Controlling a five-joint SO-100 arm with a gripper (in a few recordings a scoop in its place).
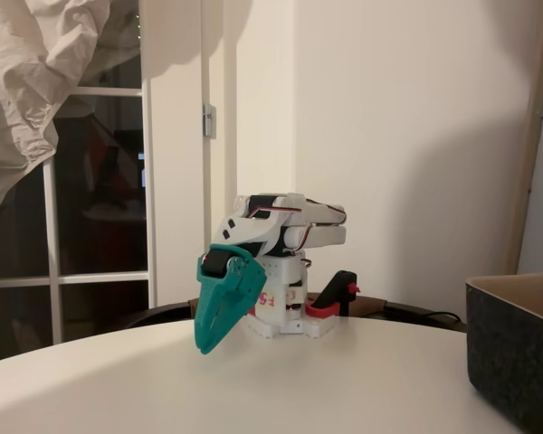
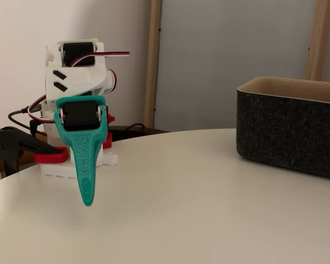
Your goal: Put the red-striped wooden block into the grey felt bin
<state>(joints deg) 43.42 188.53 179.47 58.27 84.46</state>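
my pincer hangs pressed together and empty over the bench, bin off to the side; a wooden block should be light, stiff, best pinched across its flat faces

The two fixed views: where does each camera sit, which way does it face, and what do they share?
A fixed view: low at table height, facing the folded arm with its teal tool pointing down; window and wall behind, the grey felt bin at right.
Another fixed view: also low, facing the tool edge-on, arm base behind, the bin at right.
Both share the white table, arm, tool and bin.
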